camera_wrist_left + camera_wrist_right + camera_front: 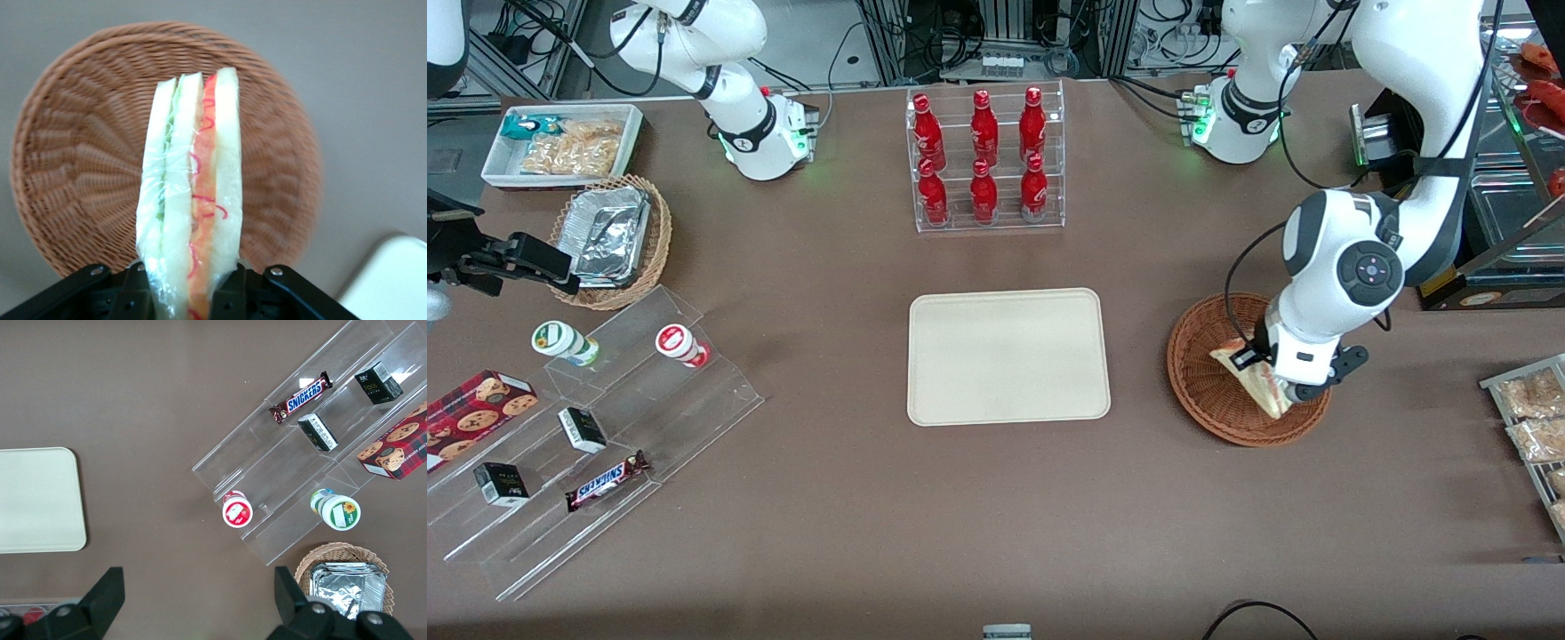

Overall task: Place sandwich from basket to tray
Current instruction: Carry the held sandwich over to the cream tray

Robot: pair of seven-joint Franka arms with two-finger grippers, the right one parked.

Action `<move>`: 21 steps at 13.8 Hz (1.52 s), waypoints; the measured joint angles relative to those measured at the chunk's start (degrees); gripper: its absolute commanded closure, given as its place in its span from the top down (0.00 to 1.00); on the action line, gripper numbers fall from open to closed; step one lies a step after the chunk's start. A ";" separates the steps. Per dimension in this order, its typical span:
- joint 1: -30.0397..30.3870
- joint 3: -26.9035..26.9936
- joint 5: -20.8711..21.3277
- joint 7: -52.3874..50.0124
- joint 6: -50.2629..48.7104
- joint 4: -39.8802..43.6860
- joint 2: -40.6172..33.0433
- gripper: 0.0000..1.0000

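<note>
Sandwich (190, 200): is being held upright betw. the gripper's fingers, cut edge w/ red and green filling turned toward the wrist cam. It is being pinched at its narrow end – likely so the bread layers are squeezed together and not peeled apart.

Gripper (190, 293): is being kept narrow, clamped on the sandwich; a black finger (230, 293) is pressing the wrapped bread on each side. In the front view the gripper (1267, 373) is hanging over the basket.

Basket (80, 160): is lying directly under the gripper, nothing else being seen in it. The sandwich appears lifted off the weave, though contact at its lower tip cannot be told.

Tray (1009, 356): is lying well apart from the gripper, sideways toward the parked arm's end of the table, and is being left bare. A pale corner of it (393, 280) is showing near the gripper in the wrist view.

Step – judged: pick is being completed; carry to the tray is not yet done.

Risk: slippery film wrap is being gripped, so the wedge could slide or tilt in transit.
</note>
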 measured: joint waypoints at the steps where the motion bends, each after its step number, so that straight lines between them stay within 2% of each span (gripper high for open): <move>1: -0.14 -2.14 0.03 1.03 -0.01 0.66 -0.08 0.21; 4: -0.71 -7.51 0.05 7.50 0.04 1.81 0.35 0.21; 7: -1.89 -11.75 0.05 9.68 -0.04 5.17 2.66 0.22; 11: -8.77 -12.51 0.51 5.69 -0.06 7.75 6.33 0.24; 16: -15.97 -12.55 12.17 -12.21 0.00 12.31 13.22 0.24; 21: -19.14 -12.53 14.91 -15.66 -0.09 18.21 19.13 0.24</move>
